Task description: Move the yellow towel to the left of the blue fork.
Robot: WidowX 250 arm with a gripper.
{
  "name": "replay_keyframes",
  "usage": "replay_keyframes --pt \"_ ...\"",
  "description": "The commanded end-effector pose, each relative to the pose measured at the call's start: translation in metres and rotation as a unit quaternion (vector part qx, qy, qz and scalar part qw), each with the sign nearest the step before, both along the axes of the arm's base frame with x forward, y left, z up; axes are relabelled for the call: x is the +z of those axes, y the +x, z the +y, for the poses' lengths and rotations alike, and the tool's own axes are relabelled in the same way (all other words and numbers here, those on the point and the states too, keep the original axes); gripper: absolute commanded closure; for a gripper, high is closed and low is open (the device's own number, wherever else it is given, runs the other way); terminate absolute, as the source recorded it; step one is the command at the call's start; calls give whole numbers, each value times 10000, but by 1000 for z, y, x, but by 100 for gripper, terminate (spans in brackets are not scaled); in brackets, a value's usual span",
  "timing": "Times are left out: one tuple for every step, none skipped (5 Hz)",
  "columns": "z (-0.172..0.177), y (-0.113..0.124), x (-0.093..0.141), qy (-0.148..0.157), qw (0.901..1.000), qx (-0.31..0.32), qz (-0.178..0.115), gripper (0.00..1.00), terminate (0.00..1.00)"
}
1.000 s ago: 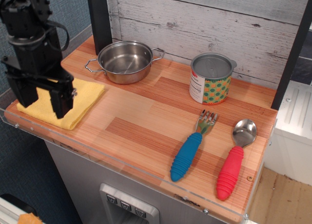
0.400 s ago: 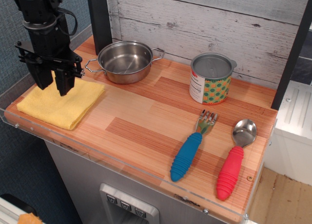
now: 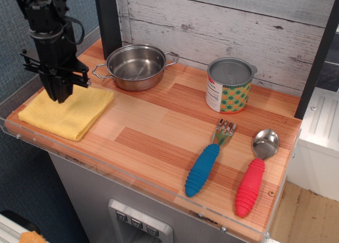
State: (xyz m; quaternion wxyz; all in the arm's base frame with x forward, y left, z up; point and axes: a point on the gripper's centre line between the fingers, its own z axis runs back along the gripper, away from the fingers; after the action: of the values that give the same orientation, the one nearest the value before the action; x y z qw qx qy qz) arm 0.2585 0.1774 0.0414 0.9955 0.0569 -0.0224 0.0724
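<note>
The yellow towel lies folded flat at the far left end of the wooden counter, well apart from the blue fork, so the move has not begun. My gripper hangs over the towel's middle with its fingers drawn together into one dark point, pinched shut as far as I can see; whether they have caught any cloth I cannot tell, since the towel shows no lifted fold or pucker. I read the narrow, closed tips over the towel's middle as a setup for pinching a fold of cloth.

Outward from there, the steel pot sits just beside the towel's right corner, near the wall, and the printed can stands further along. The fork lies toward the front right with its tines pointing to the wall, the red-handled spoon beside it on the right. Bare wood left of the fork gives me room to set the cloth down.
</note>
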Motion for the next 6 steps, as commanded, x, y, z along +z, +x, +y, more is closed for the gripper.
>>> replay_keyframes --pt "15 10 -7 177 9991 173 -335 100 0" --pt "10 13 -12 284 9990 92 -321 100 0" --pt "6 15 -16 288 9986 196 -396 100 0" --pt "1 16 -20 254 9987 245 -362 100 0" --pt "-6 18 -22 142 9988 228 -406 100 0" --pt "-16 20 -25 91 9987 205 -463 100 0"
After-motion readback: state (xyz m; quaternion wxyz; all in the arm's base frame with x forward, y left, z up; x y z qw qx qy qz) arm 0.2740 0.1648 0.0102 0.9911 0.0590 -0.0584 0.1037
